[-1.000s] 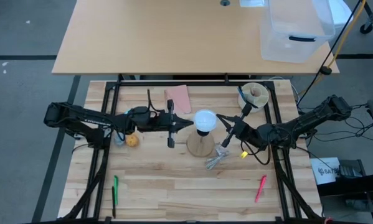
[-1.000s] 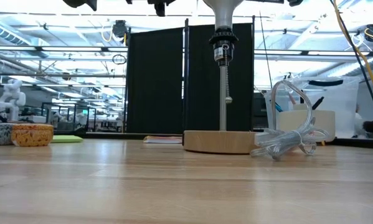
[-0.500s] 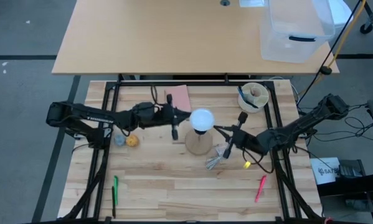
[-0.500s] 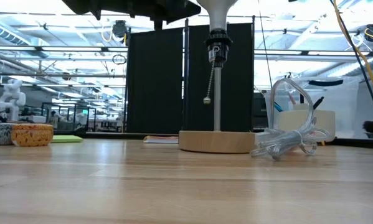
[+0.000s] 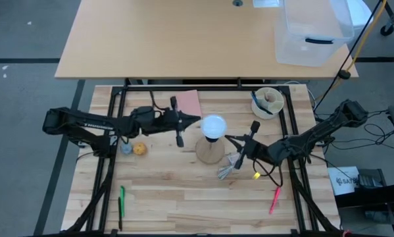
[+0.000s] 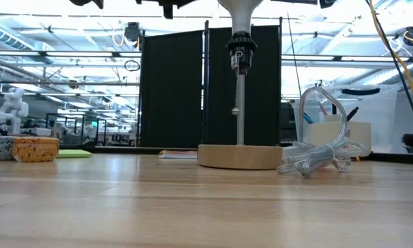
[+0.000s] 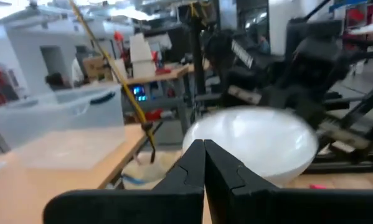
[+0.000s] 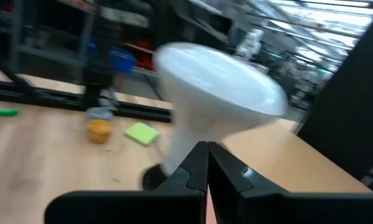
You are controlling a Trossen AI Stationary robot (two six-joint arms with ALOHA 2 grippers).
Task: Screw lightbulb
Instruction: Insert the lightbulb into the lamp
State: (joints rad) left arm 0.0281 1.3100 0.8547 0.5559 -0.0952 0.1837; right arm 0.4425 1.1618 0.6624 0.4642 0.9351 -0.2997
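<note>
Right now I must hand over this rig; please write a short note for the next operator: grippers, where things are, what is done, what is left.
Left gripper: shut, empty, just left of the lightbulb.
Right gripper: shut, empty, just right of the bulb and lower.
The bulb sits on top of the lamp's socket, upright on the wooden base at the table's middle. Neither gripper holds it.
The clear plastic wrapper lies beside the base on the right-arm side.
Done: bulb is in the socket. How far it is screwed in cannot be seen.
Left: check that it is tight, then draw both arms away.
</note>
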